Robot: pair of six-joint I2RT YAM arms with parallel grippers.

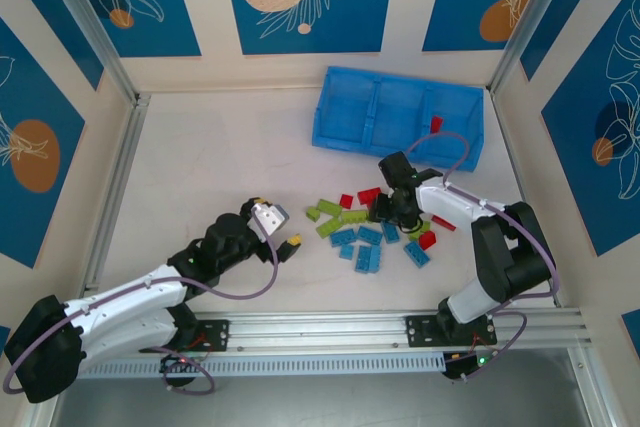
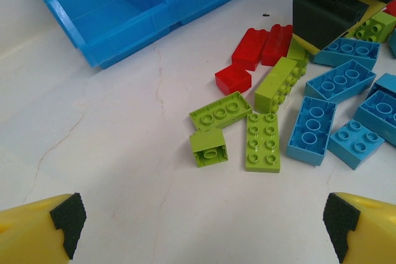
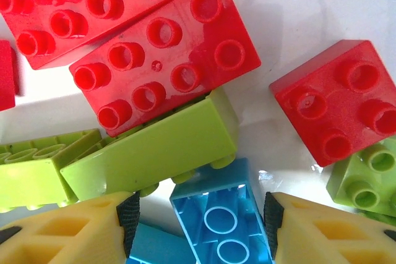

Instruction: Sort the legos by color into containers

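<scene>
The tray is set at the back of the worktop, a little right of centre, its three compartments side by side. One red lego is seen in the rightmost compartment. The other legos are scattered loose on the worktop just in front of the tray, with lime, red and light blue mixed together.

The right hand is placed low at the right part of this heap. Its fingers are parted astride an upturned light blue brick. One pad is seen at the brick's edge and a gap is left at the other side, so the brick is not clamped. Two red bricks and a lime brick are seen lying just beyond it.

The left hand is held to the left of the heap, above bare worktop. Its jaws are spread wide and nothing is held between them.
</scene>
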